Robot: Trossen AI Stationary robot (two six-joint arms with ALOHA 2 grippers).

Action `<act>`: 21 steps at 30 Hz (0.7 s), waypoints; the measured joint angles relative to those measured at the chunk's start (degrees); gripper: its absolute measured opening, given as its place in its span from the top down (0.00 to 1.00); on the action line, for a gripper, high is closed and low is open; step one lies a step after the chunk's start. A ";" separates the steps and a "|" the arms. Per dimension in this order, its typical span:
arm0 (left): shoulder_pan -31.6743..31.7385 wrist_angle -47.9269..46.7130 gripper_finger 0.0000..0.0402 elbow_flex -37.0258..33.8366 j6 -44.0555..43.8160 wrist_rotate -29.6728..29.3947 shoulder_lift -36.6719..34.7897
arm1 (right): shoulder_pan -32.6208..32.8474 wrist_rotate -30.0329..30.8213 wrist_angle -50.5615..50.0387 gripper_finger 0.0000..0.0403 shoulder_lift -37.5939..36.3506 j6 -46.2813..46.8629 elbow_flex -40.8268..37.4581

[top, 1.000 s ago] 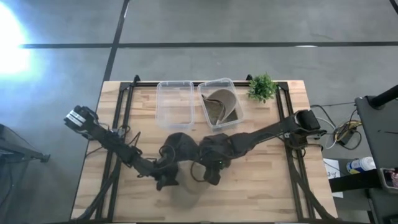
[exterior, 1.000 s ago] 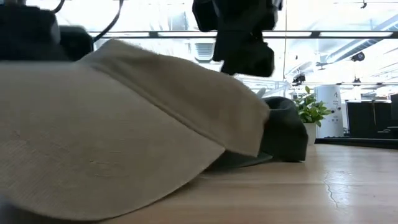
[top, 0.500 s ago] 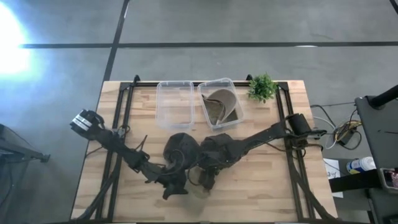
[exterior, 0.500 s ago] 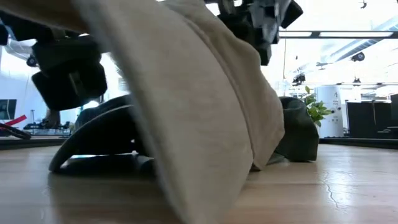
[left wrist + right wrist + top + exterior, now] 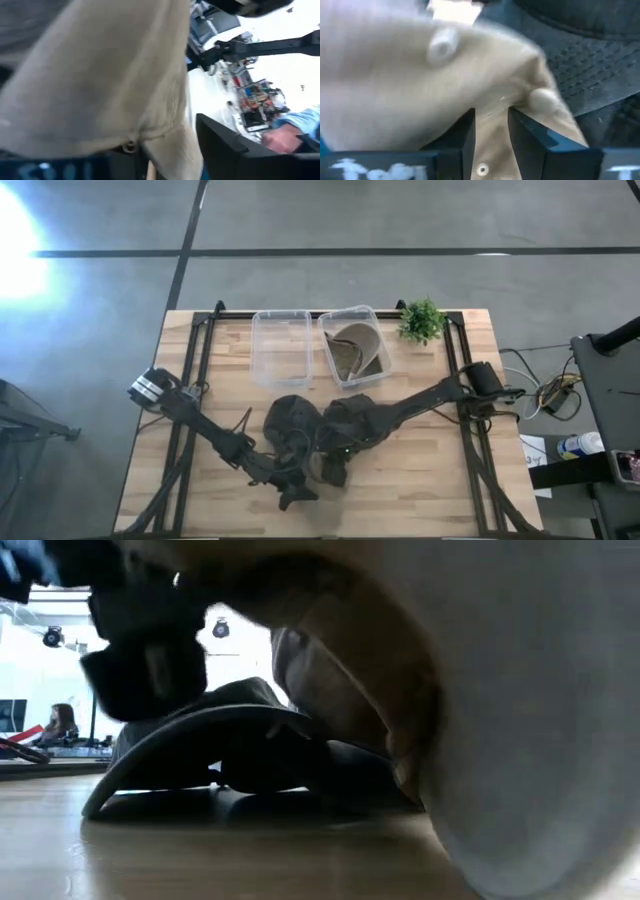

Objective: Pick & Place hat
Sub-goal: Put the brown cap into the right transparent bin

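A tan hat (image 5: 500, 740) hangs lifted close to the low camera, filling that view's right side and top. In the high view both grippers hide it. My right gripper (image 5: 333, 472) and my left gripper (image 5: 298, 496) meet over the table's near middle, both shut on this hat. Tan cloth (image 5: 420, 90) fills the right wrist view and also the left wrist view (image 5: 100, 75). Two dark hats (image 5: 290, 420) (image 5: 352, 412) lie on the table behind; one rests on its curved brim (image 5: 200, 730). My right gripper pinches a fold of the tan hat (image 5: 492, 125) between its two fingers (image 5: 467, 137), beside a metal snap (image 5: 481, 169). It comes from above, from the table's right. The hat is lifted off the table. My left gripper has a thick fold of tan cloth (image 5: 167, 145) between its fingers (image 5: 225, 150), coming from the table's left. Which part of the hat this is, I cannot tell.
Two clear bins stand at the far middle: the left one (image 5: 282, 346) bare, the right one (image 5: 372, 330) holding another tan hat (image 5: 352, 350). A small green plant (image 5: 420, 320) stands at the far right. A person's hand (image 5: 287, 137) shows beyond the table.
The tan hat was already lifted off the table; it has been turned since, now hanging close to the low camera. My left gripper moved toward the table's right and near edge, up to the hat. My right gripper stayed almost in place.
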 joint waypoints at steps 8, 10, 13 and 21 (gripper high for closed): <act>0.00 -10.14 0.97 7.31 0.10 1.66 0.69 | 0.31 1.51 -5.99 0.73 -6.64 -5.44 -0.01; 0.00 -13.50 0.97 8.58 0.48 1.13 -0.15 | 0.45 2.12 -7.95 0.73 -8.52 -7.01 -0.02; 0.00 -21.17 0.97 11.44 0.54 -0.43 -2.79 | 0.55 3.37 -12.17 0.73 -12.92 -9.50 -0.02; -0.59 -44.12 0.98 19.89 8.31 -17.53 -15.15 | 1.42 19.23 -22.87 0.73 -30.59 -9.97 -0.02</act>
